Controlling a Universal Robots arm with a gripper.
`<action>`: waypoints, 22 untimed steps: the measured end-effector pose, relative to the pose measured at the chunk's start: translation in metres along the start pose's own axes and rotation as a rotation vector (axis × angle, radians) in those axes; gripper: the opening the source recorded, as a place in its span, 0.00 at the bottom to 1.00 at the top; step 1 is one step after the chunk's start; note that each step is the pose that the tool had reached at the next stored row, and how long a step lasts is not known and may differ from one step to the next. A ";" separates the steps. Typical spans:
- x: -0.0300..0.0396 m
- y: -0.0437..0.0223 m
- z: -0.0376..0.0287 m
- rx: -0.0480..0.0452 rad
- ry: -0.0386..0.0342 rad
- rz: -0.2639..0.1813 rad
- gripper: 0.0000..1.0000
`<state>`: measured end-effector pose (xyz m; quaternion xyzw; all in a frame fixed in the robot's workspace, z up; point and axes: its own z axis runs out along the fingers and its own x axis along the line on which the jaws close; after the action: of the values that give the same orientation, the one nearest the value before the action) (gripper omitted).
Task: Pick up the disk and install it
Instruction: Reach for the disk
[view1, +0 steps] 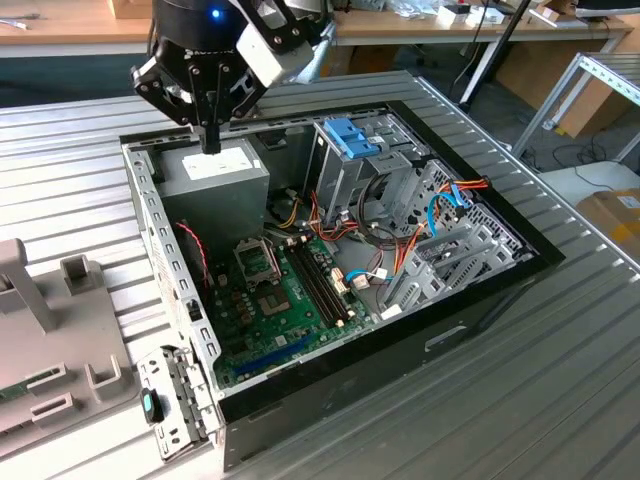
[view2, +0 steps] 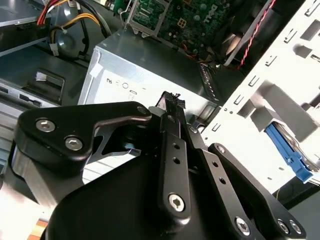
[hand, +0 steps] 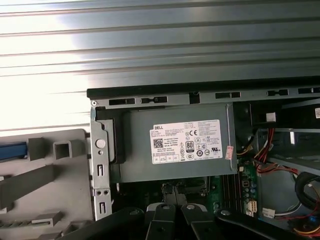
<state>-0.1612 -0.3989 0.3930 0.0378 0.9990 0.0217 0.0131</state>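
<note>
The disk (view2: 286, 148) lies outside the computer case, and a dark body with a bright blue side rail and end tab shows past the case's perforated wall in the second wrist view. A blue strip of the disk (hand: 12, 150) also shows on the grey fixture in the first wrist view. My gripper (view1: 211, 143) hangs over the silver power supply (view1: 215, 168) at the back left corner of the open case (view1: 300, 395), well apart from the disk. Its black fingers (view2: 170, 107) are shut with nothing between them.
The case holds a green motherboard (view1: 285, 300), bundles of cables (view1: 395, 235) and a tall silver drive cage with paired blue clips (view1: 350, 137). A grey fixture (view1: 50, 330) stands at the exterior view's left on the ribbed metal table (view1: 520, 380). Benches stand behind.
</note>
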 end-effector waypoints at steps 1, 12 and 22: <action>0.0024 -0.0002 0.0000 0.0000 0.0000 0.000 0.11; 0.0216 -0.0016 -0.0001 0.0001 0.0001 0.000 0.11; 0.0365 -0.0028 0.0000 0.0000 0.0000 0.000 0.11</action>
<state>-0.1977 -0.3990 0.3920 0.0378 0.9990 0.0217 0.0131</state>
